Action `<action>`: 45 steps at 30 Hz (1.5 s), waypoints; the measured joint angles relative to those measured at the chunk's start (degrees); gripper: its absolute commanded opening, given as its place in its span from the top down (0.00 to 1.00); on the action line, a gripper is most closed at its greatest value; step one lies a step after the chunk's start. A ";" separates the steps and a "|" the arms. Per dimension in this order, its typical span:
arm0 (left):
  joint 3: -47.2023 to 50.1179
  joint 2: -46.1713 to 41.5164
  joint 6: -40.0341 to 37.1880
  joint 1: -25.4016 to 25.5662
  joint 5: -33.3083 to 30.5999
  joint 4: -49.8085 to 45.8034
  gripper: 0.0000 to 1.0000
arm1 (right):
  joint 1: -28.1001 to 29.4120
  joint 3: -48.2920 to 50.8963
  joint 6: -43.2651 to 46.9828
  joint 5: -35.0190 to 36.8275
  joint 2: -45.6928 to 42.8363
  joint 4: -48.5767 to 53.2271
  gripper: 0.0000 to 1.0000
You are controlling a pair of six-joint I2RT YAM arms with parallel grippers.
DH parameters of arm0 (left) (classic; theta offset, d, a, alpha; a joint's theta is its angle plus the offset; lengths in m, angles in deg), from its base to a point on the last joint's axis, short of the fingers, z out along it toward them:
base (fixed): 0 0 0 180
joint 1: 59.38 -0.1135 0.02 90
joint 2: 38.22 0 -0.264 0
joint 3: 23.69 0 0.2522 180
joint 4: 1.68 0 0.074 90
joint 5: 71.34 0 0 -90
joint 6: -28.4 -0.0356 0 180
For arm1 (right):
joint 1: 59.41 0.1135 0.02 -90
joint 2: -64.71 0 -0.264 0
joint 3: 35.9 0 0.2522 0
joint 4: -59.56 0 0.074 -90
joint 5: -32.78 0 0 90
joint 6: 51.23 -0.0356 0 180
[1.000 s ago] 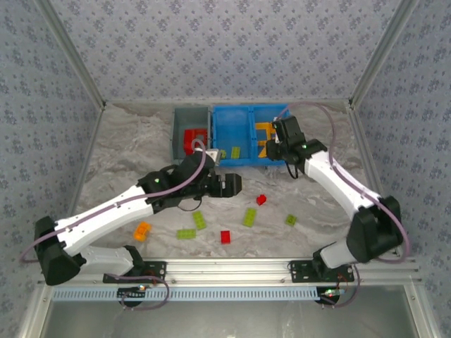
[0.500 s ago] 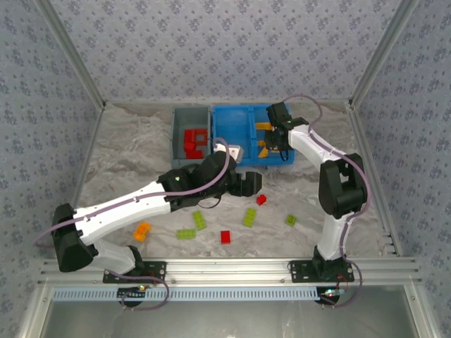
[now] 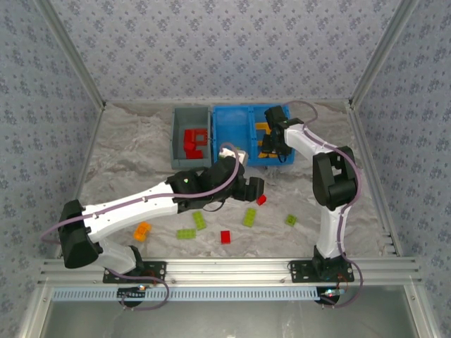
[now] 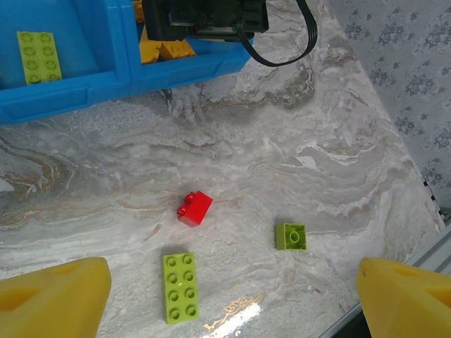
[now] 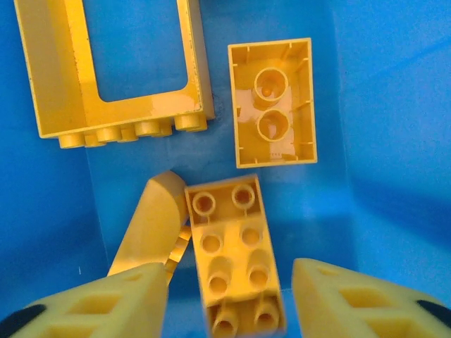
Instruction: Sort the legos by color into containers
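My left gripper (image 3: 252, 187) (image 4: 229, 304) is open and empty above the table, just left of a small red lego (image 3: 261, 200) (image 4: 195, 208). A lime 2x4 lego (image 4: 180, 286) and a small lime lego (image 4: 291, 236) lie near it. My right gripper (image 3: 271, 146) (image 5: 229, 304) is open inside the right compartment of the blue bin (image 3: 248, 160) (image 5: 366, 141). A yellow 2x4 lego (image 5: 232, 260) sits loose between its fingers, touching neither. A yellow frame piece (image 5: 116, 67), an upturned yellow brick (image 5: 273, 102) and a curved yellow piece (image 5: 151, 225) lie there too. The grey bin (image 3: 177, 137) holds red legos (image 3: 194, 141).
Two lime legos lie in the left blue compartment. On the table are more lime legos (image 3: 200, 220) (image 3: 186, 234), a red one (image 3: 225, 236) and an orange one (image 3: 143, 230) near the front. The metal rail (image 3: 232, 267) runs along the near edge.
My left arm has reached rightward to beside the small red lego. My right arm has folded back, bringing its gripper down into the right blue compartment.
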 measured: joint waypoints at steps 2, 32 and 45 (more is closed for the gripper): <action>0.00 0.00 -0.20 0.22 -0.24 -0.68 0.10 | 0.02 -0.07 0.13 0.02 -0.02 0.02 0.42; -22.40 38.58 -20.50 -2.60 7.85 -13.75 0.25 | 20.24 25.64 -6.32 13.55 -86.09 18.51 0.33; -26.62 44.33 -21.42 -5.33 9.97 -14.12 0.70 | 20.35 26.88 -6.32 12.00 -83.32 18.29 0.34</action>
